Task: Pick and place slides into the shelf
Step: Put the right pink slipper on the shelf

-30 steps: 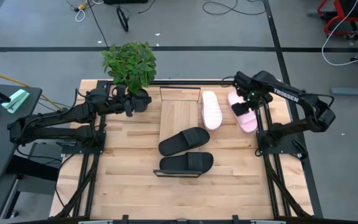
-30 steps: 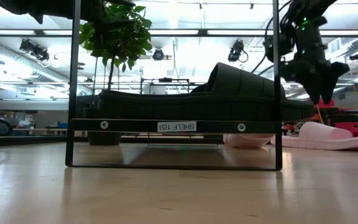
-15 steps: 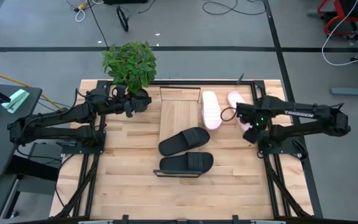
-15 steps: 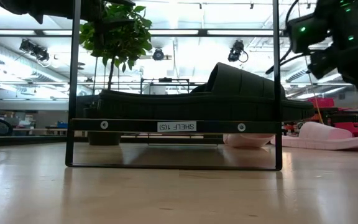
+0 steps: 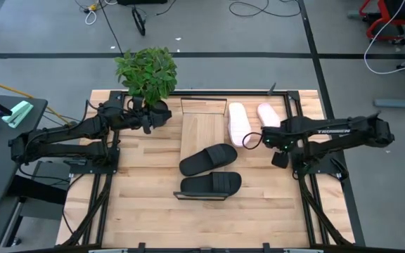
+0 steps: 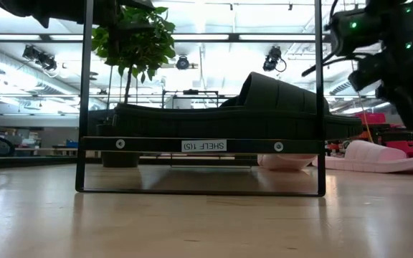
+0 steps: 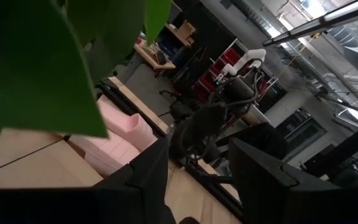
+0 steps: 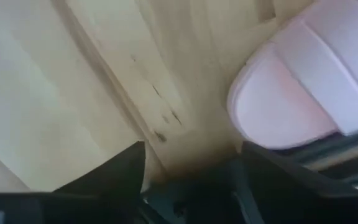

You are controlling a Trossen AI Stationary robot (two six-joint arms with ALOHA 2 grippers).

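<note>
You see the right arm covering most of the outer pink slide; leaves block much of the left wrist view.

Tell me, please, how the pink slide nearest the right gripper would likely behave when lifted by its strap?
The pink slide looks foam-like, so probably light. Its broad strap likely flexes, and the sole may tilt. It lies flat, so it is unlikely to roll.

One camera looks straight down on my table, another sits at tabletop level facing the shelf, my wrist cameras look close past my fingers; all share the pink slides.
</note>
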